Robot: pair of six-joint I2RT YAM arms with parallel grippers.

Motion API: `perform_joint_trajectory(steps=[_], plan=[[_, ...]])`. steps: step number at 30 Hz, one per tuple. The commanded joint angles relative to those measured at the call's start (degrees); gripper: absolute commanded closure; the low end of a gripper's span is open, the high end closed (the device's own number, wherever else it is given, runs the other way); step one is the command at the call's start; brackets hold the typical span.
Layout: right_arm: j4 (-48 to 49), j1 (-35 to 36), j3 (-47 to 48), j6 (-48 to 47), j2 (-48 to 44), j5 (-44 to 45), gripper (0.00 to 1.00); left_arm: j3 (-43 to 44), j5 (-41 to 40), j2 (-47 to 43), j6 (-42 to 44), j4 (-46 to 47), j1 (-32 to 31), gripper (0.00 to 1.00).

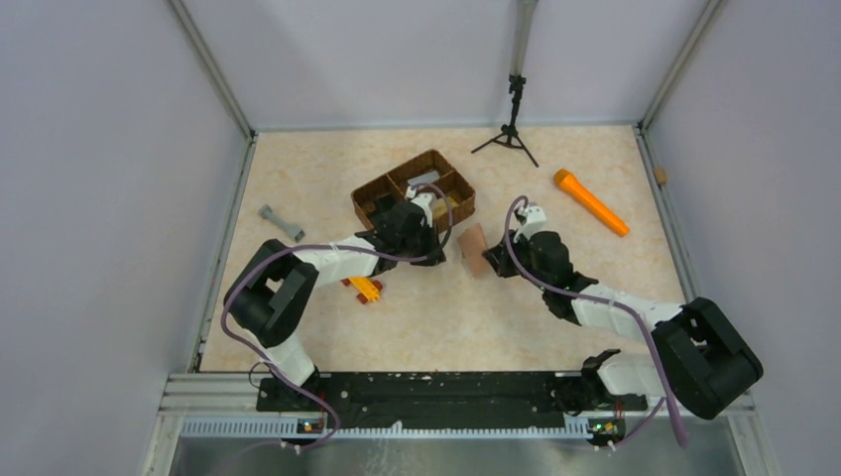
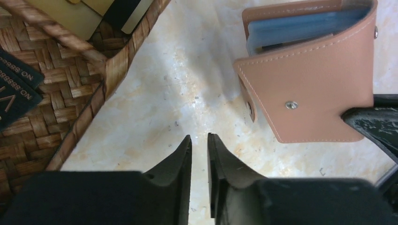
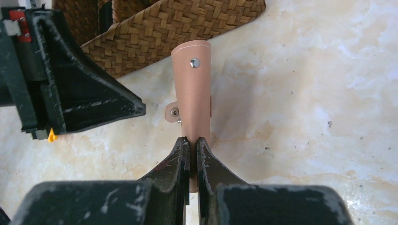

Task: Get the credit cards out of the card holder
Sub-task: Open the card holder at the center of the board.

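The card holder [image 1: 474, 250] is a tan leather bifold [image 2: 319, 93] held on edge just above the table, its snap flap hanging loose. My right gripper [image 3: 190, 140] is shut on its lower edge [image 3: 195, 93]. Pale blue-grey sleeves [image 2: 300, 28] show inside it; I cannot tell whether a card sits in them. Dark credit cards [image 2: 14, 89] and beige ones [image 2: 94, 14] lie in the woven basket [image 2: 89, 79]. My left gripper [image 2: 199, 138] hovers between basket and holder, its jaws a narrow gap apart with nothing between them.
The brown three-compartment basket [image 1: 369, 198] stands behind the left gripper [image 1: 439, 246]. An orange cylinder [image 1: 590, 201] lies at the right, a small black tripod [image 1: 511, 129] at the back, a grey piece [image 1: 281, 221] at the left and a yellow-orange toy [image 1: 365, 288] under the left forearm.
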Motion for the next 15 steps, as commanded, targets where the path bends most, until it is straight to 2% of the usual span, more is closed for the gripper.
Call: perform_joint_trajectory(steps=[1, 4, 6, 9, 15], plan=[[4.2, -1.9, 0.7, 2.0, -2.3, -1.6, 1.0, -2.5, 2.1, -5.2, -0.4, 6.5, 0.4, 0.69], [5.6, -2.8, -0.2, 2.8, -2.9, -3.7, 1.0, -7.2, 7.5, -8.1, 0.0, 15.1, 0.6, 0.45], [6.9, -3.0, -0.6, 3.1, -3.1, -5.5, 1.0, -8.8, 9.8, -8.8, 0.0, 17.6, 0.6, 0.37], [10.0, -3.0, -1.4, 3.1, -3.2, -9.3, 1.0, -8.2, 11.3, -8.2, -0.2, 17.7, 0.7, 0.35], [13.7, -3.0, -2.5, 3.1, -3.6, -14.0, 1.0, -7.4, 11.9, -6.9, -1.8, 17.0, 1.5, 0.36]])
